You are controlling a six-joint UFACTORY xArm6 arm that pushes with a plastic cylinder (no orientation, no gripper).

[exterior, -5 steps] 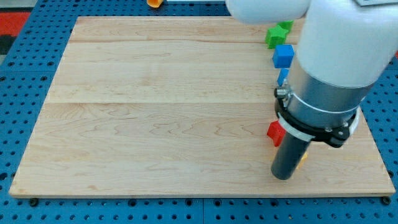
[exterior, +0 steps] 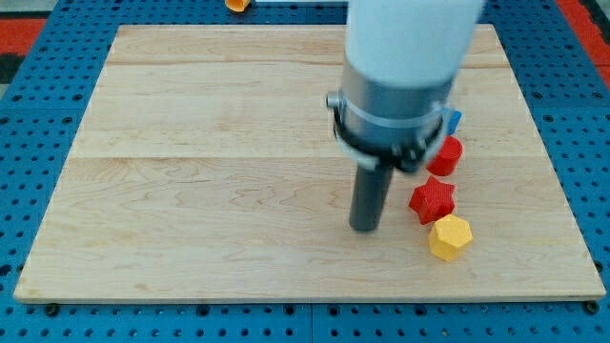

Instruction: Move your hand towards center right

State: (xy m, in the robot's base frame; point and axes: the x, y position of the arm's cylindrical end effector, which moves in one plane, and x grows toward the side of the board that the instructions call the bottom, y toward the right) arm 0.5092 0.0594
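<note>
Lying nearest the view's bottom is a yellow hexagonal block, on the right part of the wooden board. Just above it, close to touching, sits a red star block. My tip rests on the board just left of these two, near the red star but apart from it, a little right of the board's centre and below mid-height. I have no jaws or fingers: I end in a plain dark rod, and it holds nothing and touches no block.

Farther up, a red round block lies just beside the metal collar of my arm, partly hidden by it. Above that, a sliver of a blue block shows at the arm's right edge; its shape cannot be made out. At the view's top, off the board, a bit of orange object peeks in on the blue pegboard.
</note>
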